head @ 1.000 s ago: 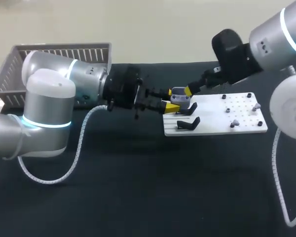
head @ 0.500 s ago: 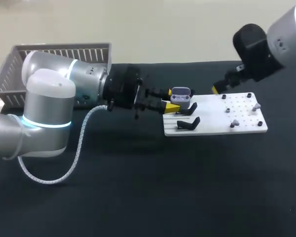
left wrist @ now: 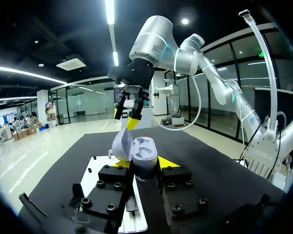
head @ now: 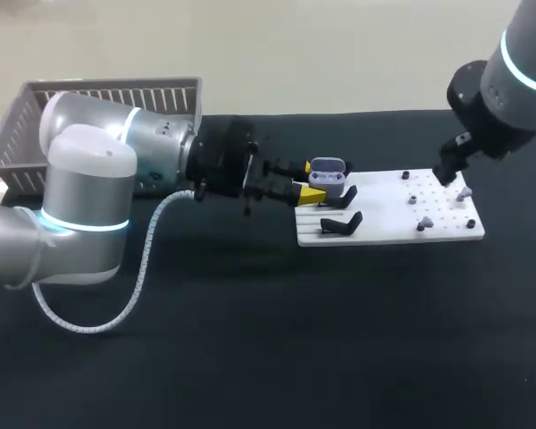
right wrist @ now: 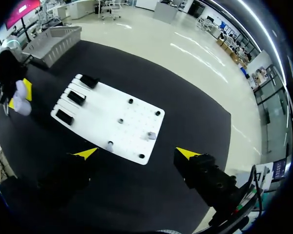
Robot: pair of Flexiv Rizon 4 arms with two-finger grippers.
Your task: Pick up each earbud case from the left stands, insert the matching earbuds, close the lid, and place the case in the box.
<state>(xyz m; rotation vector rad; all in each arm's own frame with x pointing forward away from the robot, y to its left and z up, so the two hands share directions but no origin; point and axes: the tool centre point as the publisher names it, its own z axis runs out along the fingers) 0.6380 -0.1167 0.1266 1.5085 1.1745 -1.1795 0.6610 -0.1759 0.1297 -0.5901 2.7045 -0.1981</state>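
**head view.** the left pincer (head: 311, 181) is shown clamped on a pale lilac earbud case (head: 329, 175). the case is held off the black desk (head: 250, 340) at the left end of a white board (head: 393, 214). the grey basket (head: 116, 96) stands at the desk's far left corner, well apart from the case, and its front is largely hidden by the left arm (head: 98, 179).

**left wrist view.** the case is seen upright between the two yellow tips, each pressed against one of its sides. the lid (left wrist: 122, 145) is raised and tilted to one side. hollows are seen in the top of the body, but whether earbuds lie in them cannot be made out.

**right wrist view.** the right pincer (right wrist: 136, 153) is held above the board's far end with its tips wide apart and nothing between them. three black stands (right wrist: 76, 96) are lined up along the board's opposite end. in the head view only two are plainly made out, the third being mostly covered by the case and the left pincer. small grey pieces (head: 464, 192) are set among dark pegs (right wrist: 130, 101) on the board, too small to be identified. the right pincer's fingers are lost in shadow in the head view.
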